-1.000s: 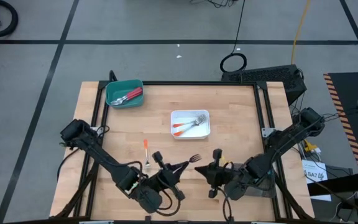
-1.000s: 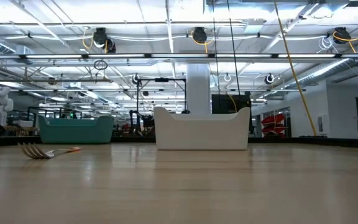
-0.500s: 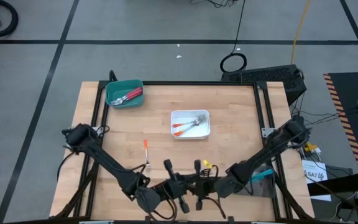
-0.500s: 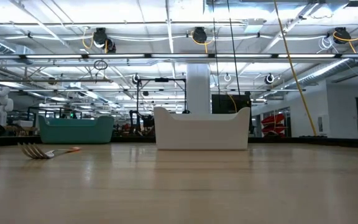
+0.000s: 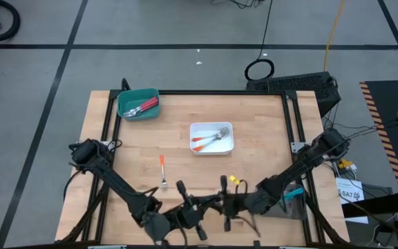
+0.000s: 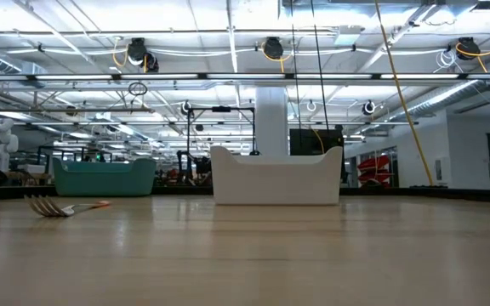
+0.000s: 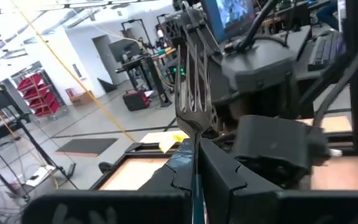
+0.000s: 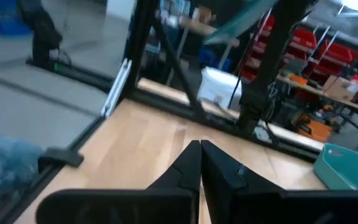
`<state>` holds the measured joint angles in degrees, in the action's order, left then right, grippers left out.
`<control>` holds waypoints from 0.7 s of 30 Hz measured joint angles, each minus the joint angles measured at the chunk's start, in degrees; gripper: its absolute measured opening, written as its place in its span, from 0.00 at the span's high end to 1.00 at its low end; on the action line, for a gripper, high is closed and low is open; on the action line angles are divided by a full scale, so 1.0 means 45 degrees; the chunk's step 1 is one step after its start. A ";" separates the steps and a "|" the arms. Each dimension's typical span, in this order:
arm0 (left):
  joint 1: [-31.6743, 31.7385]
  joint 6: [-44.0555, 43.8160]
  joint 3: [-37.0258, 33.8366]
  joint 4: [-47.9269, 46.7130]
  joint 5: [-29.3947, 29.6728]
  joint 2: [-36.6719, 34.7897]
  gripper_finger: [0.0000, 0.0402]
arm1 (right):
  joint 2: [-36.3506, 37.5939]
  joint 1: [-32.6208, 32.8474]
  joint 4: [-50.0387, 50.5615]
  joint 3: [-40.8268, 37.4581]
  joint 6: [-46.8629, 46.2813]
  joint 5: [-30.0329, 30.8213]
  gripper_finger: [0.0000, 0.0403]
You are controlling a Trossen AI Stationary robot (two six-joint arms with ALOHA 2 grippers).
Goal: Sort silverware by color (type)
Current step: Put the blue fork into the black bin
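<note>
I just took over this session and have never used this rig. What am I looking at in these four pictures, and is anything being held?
Two dark robot arms work at a wooden table. The overhead picture shows both near the table's front edge. The left gripper holds a fork upright by its handle, seen from its own wrist camera. The right gripper is shut and empty in its wrist picture. The level picture looks across the tabletop. A teal tray holds red-handled forks, a white tray orange-handled ones. One orange-handled fork lies loose on the wood.
</note>
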<state>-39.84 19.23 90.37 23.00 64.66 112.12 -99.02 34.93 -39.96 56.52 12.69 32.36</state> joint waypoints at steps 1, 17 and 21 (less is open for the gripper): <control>0.0101 -0.0101 -0.0034 0.0040 -0.0221 -0.0002 0.96 | 0.0211 -0.0081 -0.0695 -0.0522 -0.0005 -0.0215 0.98; 0.1563 0.1493 -0.3076 0.7501 -0.5374 -0.0019 0.96 | 0.1373 -0.0899 -0.7266 -0.4717 0.0183 -0.1910 0.88; 0.1992 0.1543 -0.3181 0.7612 -0.5881 -0.0019 0.96 | 0.1378 -0.1286 -0.7238 -0.4558 0.0420 -0.2399 0.79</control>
<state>-30.88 26.18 76.06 57.26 38.19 112.03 -92.82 29.14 -72.53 36.01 14.58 21.56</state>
